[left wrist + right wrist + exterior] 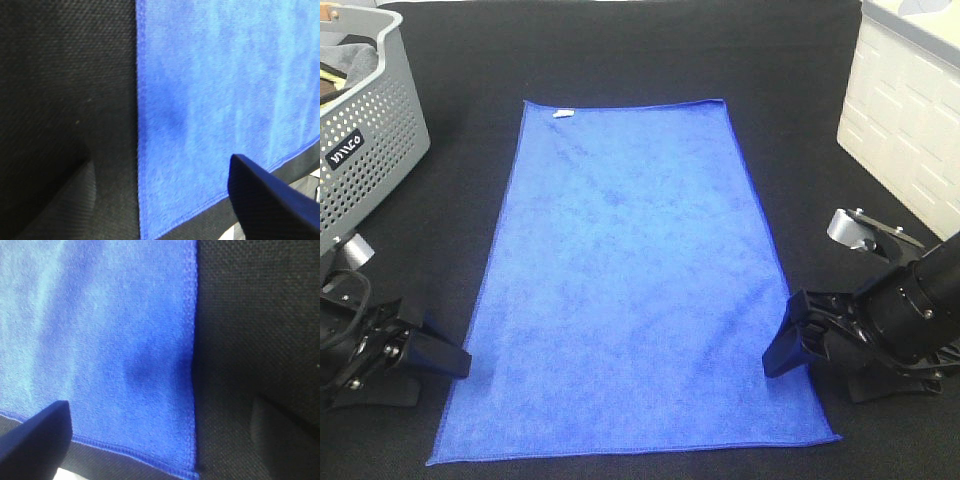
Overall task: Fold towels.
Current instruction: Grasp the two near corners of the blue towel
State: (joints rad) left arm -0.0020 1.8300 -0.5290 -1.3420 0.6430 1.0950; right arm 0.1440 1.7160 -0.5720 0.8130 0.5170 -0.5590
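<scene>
Towel lies flat between gaping left tool and right tool; basket sits far left.

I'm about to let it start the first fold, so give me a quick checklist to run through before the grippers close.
1. Towel spread flat on the table: ok.
2. Left gripper open, with the towel's side edge between its fingers: ok.
3. Right gripper open across the opposite side edge: ok.
4. Fingers low enough to pinch the cloth: cannot tell.
5. Basket apart from the towel: ok.
</scene>
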